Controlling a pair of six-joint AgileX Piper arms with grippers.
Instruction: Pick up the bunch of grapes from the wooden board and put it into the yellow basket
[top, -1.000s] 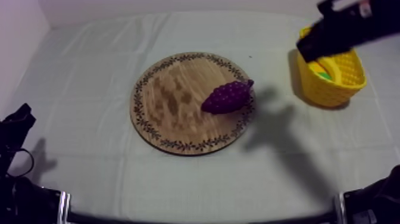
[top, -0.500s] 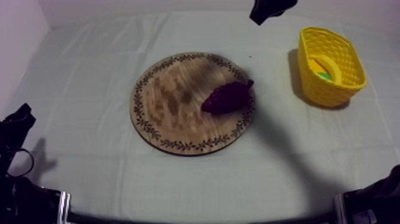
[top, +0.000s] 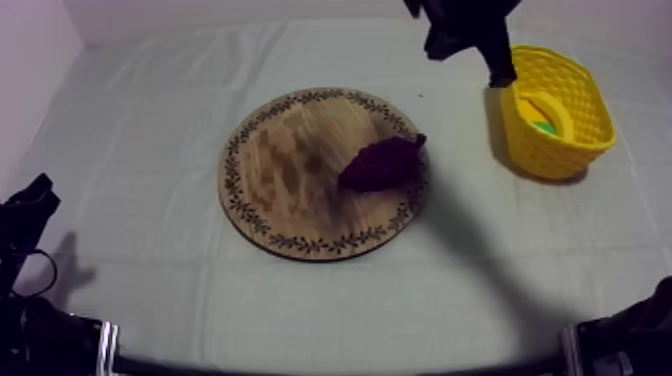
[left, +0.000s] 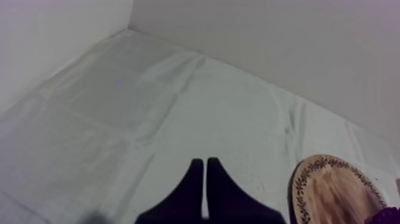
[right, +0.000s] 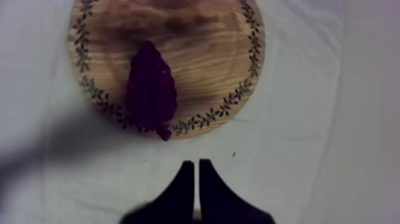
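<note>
A dark purple bunch of grapes (top: 380, 163) lies on the right part of the round wooden board (top: 280, 170), its stem toward the right rim. The yellow basket (top: 590, 88) stands at the table's right. My right gripper (top: 500, 72) hangs high over the far cloth, between board and basket. From the right wrist, the grapes (right: 150, 88) lie on the board (right: 208, 53) ahead of my right gripper (right: 194, 162), whose fingers lie together on nothing. My left gripper (top: 28, 205) rests low at the left. The left wrist view has it (left: 205, 161) shut, with the board's rim (left: 303, 179) beside it.
A yellow and green item (top: 545, 115) lies inside the basket. The arm's shadow falls across the grapes and the board's right side. Open cloth (top: 150, 110) spreads left of the board and along the front edge.
My right arm swung left from over the basket, rose out toward the back edge, then came down a little. Its shadow now darkens the grapes. The left arm has not moved.
</note>
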